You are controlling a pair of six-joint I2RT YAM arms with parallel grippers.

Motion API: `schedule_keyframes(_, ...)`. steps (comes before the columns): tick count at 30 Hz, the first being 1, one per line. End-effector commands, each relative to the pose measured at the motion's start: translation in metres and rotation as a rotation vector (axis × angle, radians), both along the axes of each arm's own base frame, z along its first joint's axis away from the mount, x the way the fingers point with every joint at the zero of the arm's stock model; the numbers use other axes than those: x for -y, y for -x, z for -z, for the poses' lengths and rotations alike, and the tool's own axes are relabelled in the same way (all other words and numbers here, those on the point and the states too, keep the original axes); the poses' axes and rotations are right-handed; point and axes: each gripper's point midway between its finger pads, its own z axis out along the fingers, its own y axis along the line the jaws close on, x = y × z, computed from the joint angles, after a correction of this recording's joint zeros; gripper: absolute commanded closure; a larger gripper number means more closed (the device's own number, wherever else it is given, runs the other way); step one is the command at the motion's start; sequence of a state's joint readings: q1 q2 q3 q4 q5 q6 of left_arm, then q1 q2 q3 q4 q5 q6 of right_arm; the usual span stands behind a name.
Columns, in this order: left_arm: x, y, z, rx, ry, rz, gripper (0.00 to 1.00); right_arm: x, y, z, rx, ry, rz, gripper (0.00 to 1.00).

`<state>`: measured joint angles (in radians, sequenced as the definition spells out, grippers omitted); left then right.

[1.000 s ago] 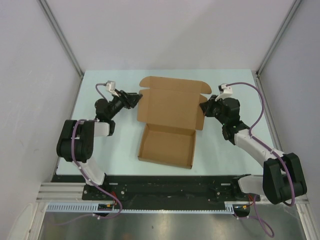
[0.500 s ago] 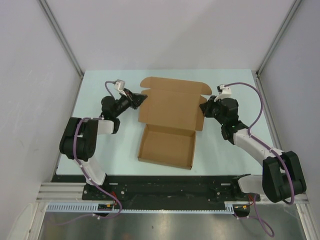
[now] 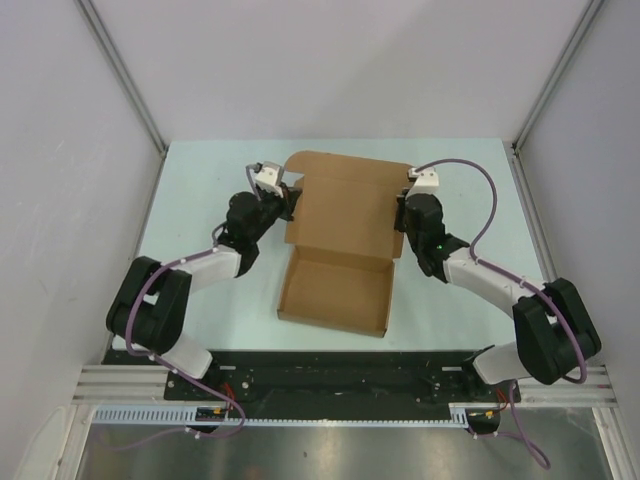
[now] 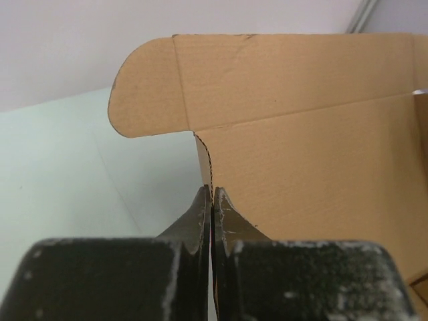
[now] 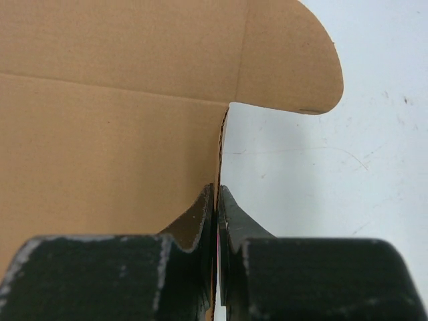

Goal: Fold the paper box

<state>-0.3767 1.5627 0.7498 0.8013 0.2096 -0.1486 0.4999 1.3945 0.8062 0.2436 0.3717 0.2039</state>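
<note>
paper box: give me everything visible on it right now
The paper box is plain brown die-cut cardboard with visible creases. Its near half is a shallow open tray, walls up, nothing inside. Its far half is the unfolded lid panel, with a creased strip ending in rounded tabs at both far corners. The lid looks tilted up off the table. The box sits mid-table. The left gripper is shut on the lid's left edge, the right gripper on its right edge.

Table [image 3: 195, 195]: pale green top, scuffed in places, white panels [image 3: 330, 70] standing along three sides. The paper box [image 3: 335, 290] lay near its centre, tray base flat on the surface, lid open toward the far edge.
</note>
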Motion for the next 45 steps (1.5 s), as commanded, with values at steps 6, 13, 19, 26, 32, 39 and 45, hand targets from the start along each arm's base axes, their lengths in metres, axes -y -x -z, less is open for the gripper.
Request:
schedule_keyframes(6,0.019,0.042,-0.008,0.141,-0.013,-0.038,1.0,-0.024,0.011,-0.011,0.106,0.061,0.017,1.0)
schedule_keyframes(13,0.007,0.075,-0.036,0.364,0.093,-0.11,1.0,-0.032,0.033,-0.021,0.233,0.043,0.055,1.0)
schedule_keyframes(19,-0.002,0.093,-0.035,0.429,0.101,-0.169,1.0,-0.034,0.054,-0.015,0.296,0.025,0.073,1.0)
schedule_keyframes(26,-0.004,0.104,-0.035,0.434,0.13,-0.245,0.98,-0.032,0.075,0.009,0.296,0.008,0.084,1.0)
schedule_keyframes(32,0.018,0.117,-0.019,0.396,0.082,-0.257,0.95,-0.047,0.093,0.02,0.289,-0.006,0.048,1.0)
schedule_keyframes(39,0.017,0.139,0.012,0.319,0.036,-0.26,1.0,-0.049,0.115,0.039,0.241,-0.003,0.025,1.0)
schedule_keyframes(45,0.011,0.148,0.029,0.264,0.035,-0.269,1.0,-0.046,0.131,0.063,0.188,-0.007,0.029,1.0)
